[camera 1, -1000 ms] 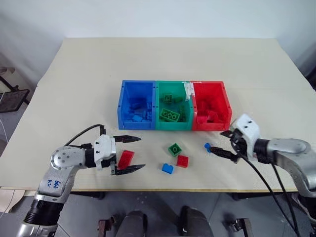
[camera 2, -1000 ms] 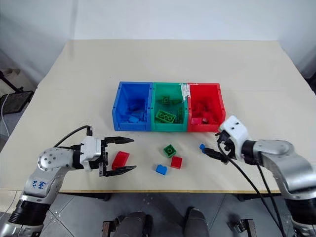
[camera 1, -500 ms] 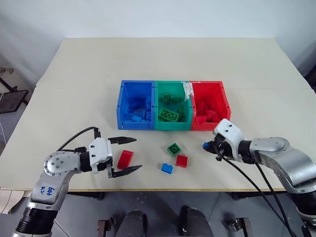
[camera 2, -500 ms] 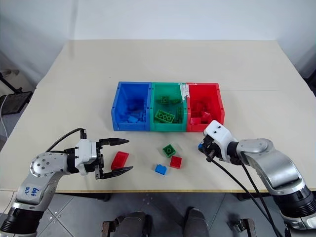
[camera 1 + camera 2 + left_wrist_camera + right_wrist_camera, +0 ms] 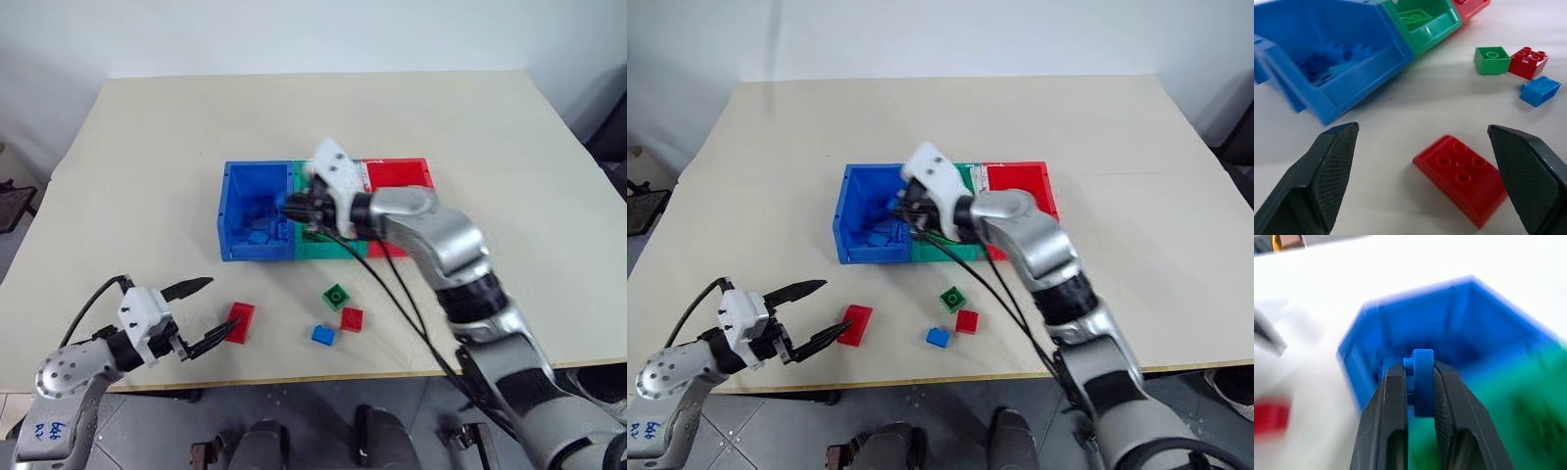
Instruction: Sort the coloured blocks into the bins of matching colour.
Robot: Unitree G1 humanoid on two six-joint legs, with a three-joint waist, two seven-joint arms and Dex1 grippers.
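My right gripper [image 5: 286, 209] is shut on a small blue block [image 5: 1422, 357] and hangs over the blue bin [image 5: 253, 186], near its wall with the green bin [image 5: 312, 246]. The arm hides most of the green bin and part of the red bin [image 5: 397, 174]. My left gripper [image 5: 223, 302] stands open near the table's front left. A flat red block [image 5: 239, 321] lies just beyond its fingertips, not touched. Loose on the table in front of the bins are a green block [image 5: 337, 296], a small red block [image 5: 352, 319] and a blue block [image 5: 323, 335].
Several blue blocks lie inside the blue bin [image 5: 1327, 63], and a green one in the green bin [image 5: 1425, 24]. The beige table [image 5: 147, 147] spreads wide behind and beside the bins. Its front edge runs close below the loose blocks.
My right gripper shut on the small blue block at the front right, then swung it up and left to over the blue bin. My left gripper drew back leftward from the flat red block.
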